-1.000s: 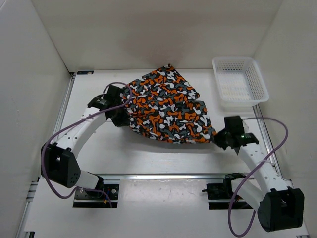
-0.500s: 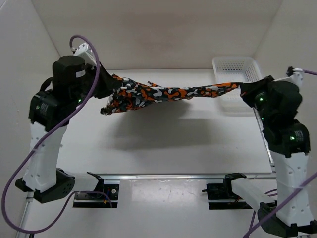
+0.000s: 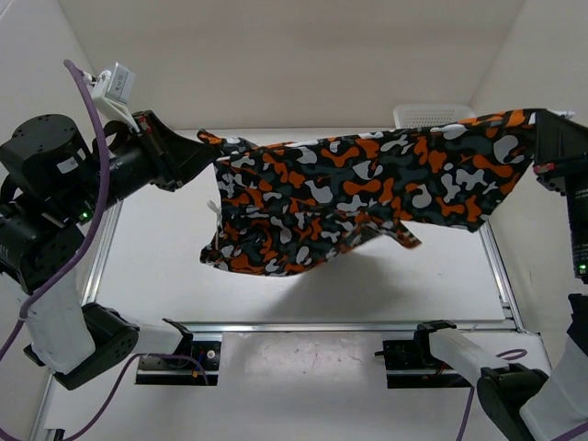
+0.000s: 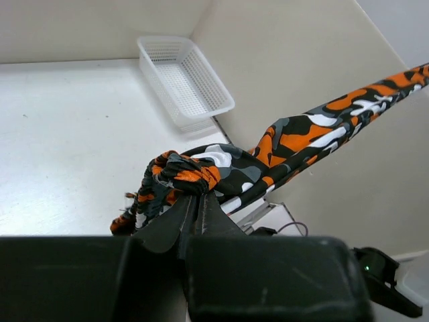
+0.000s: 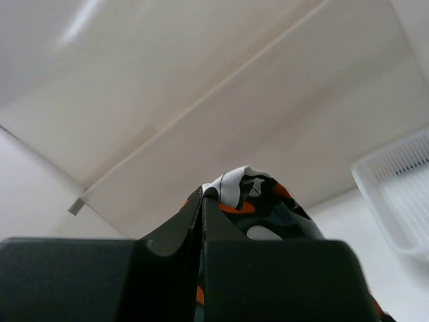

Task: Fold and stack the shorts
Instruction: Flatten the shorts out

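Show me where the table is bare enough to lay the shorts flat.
Bare table runs from the front rail to the back wall, beneath the shorts, which the left hand and right hand hold aloft. Only the far right corner is crowded, by the basket.

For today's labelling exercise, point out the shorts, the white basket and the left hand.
shorts (image 3: 349, 188): top view, middle of the cloth.
white basket (image 4: 182, 84): left wrist view, bare mesh floor.
left hand (image 4: 198, 196): left wrist view, between fingertips.
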